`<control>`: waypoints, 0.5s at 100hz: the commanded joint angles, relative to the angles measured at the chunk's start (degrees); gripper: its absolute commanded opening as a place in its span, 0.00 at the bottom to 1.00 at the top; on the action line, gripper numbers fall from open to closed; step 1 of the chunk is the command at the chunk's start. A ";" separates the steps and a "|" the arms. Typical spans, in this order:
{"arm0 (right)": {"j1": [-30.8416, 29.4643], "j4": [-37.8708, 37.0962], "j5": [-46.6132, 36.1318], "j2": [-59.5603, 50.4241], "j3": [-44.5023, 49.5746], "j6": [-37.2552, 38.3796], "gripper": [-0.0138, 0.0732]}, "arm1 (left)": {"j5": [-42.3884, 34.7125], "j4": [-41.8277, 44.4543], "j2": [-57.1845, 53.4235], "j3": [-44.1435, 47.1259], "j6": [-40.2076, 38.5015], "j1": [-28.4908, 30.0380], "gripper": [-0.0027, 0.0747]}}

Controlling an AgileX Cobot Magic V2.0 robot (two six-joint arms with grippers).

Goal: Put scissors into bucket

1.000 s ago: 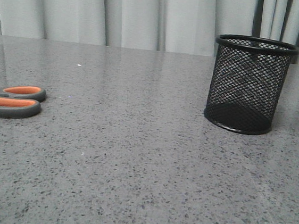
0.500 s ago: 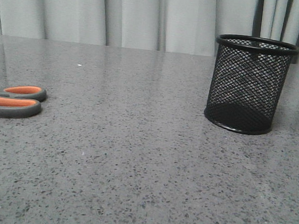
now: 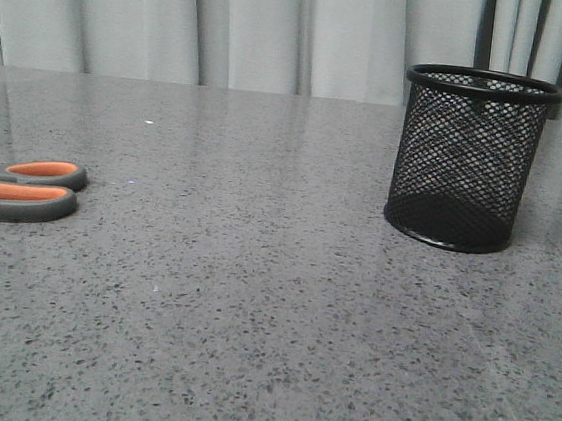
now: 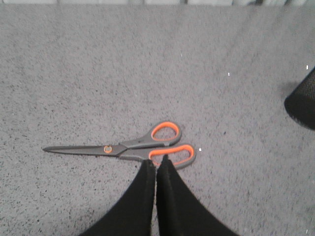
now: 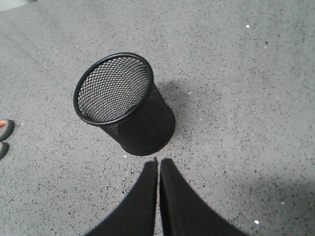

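Observation:
The scissors (image 4: 123, 146) lie flat on the grey table, dark blades closed, orange-lined handles toward the bucket side. In the front view only their handles (image 3: 22, 191) show at the left edge. My left gripper (image 4: 156, 161) is shut and empty, held above the table just short of the handles. The black mesh bucket (image 3: 469, 160) stands upright at the right; it also shows in the right wrist view (image 5: 124, 104), and its base edge in the left wrist view (image 4: 302, 102). My right gripper (image 5: 158, 161) is shut and empty, held above the table near the bucket's base.
The speckled grey table (image 3: 252, 298) runs back to a pale curtain (image 3: 260, 27). The scissors' handle tips show at the edge of the right wrist view (image 5: 4, 135). Neither arm shows in the front view.

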 commanded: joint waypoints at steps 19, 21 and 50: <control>-0.01 2.98 -2.82 0.51 -2.43 -1.86 0.59 | -1.34 -5.87 3.26 -2.08 4.53 0.22 0.31; -0.01 2.98 -2.82 0.51 -2.43 -1.86 0.60 | -1.34 -5.98 3.39 -2.08 4.53 0.22 0.35; -0.01 3.08 -2.93 0.51 -2.43 -1.99 0.61 | 4.68 -9.41 10.43 -3.66 9.77 0.22 0.52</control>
